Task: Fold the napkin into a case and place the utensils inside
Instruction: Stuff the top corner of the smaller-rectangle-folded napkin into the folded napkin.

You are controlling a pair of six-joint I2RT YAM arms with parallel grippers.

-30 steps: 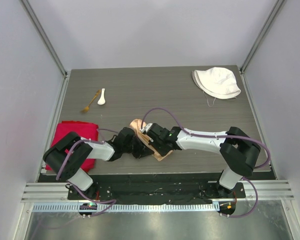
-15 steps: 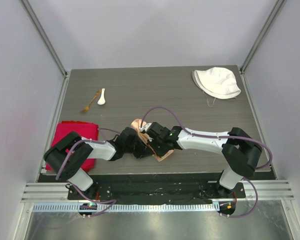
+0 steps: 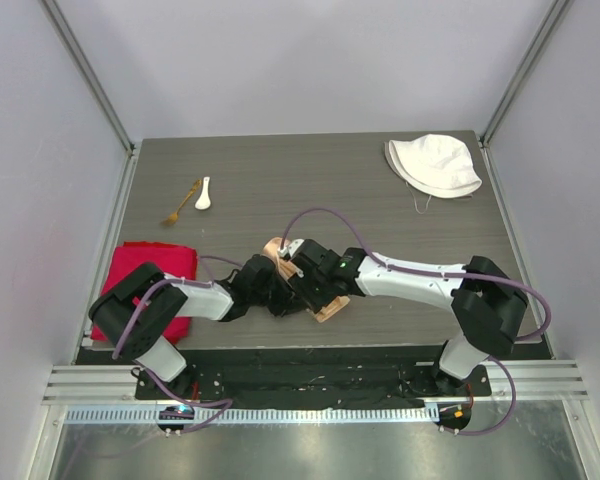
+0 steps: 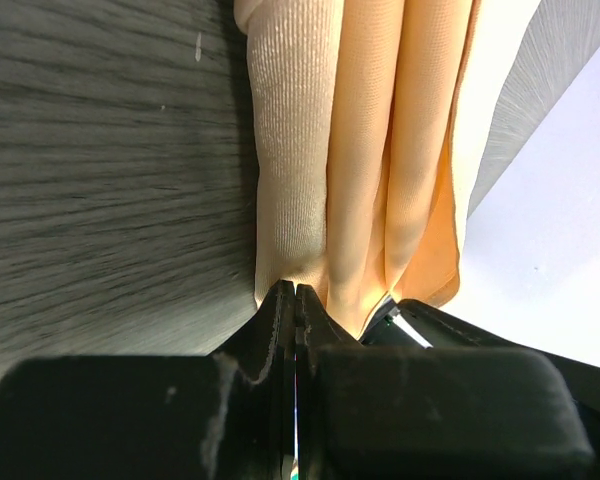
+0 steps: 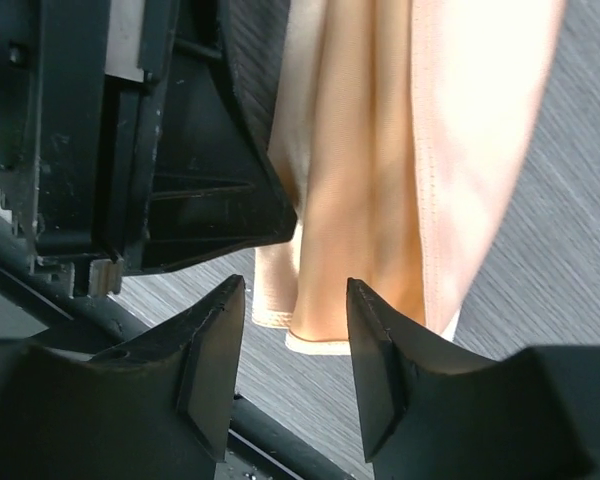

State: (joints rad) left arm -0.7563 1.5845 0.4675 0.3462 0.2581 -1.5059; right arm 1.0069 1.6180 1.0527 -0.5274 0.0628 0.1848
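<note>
The peach-orange napkin [image 4: 350, 150] lies bunched into long pleats on the table, and only its ends [image 3: 330, 308] show past the two arms in the top view. My left gripper [image 4: 295, 292] is shut, its tips pinching the napkin's near edge. My right gripper [image 5: 292, 300] is open just above the napkin's hemmed end [image 5: 320, 340], with nothing between its fingers [image 5: 215, 350]. The two grippers meet over the cloth near the table's front middle [image 3: 280, 296]. The white spoon [image 3: 203, 194] and the gold fork [image 3: 181, 203] lie side by side at the far left, apart from both arms.
A bright red cloth [image 3: 150, 262] lies at the near left, partly under the left arm. A white fabric hat [image 3: 435, 165] rests at the far right corner. The table's front edge and a black rail [image 5: 280, 430] run close below the right gripper.
My right gripper has gone from shut to open, letting go of the napkin, and has shifted a little to the left. The left gripper stays shut on the cloth.
</note>
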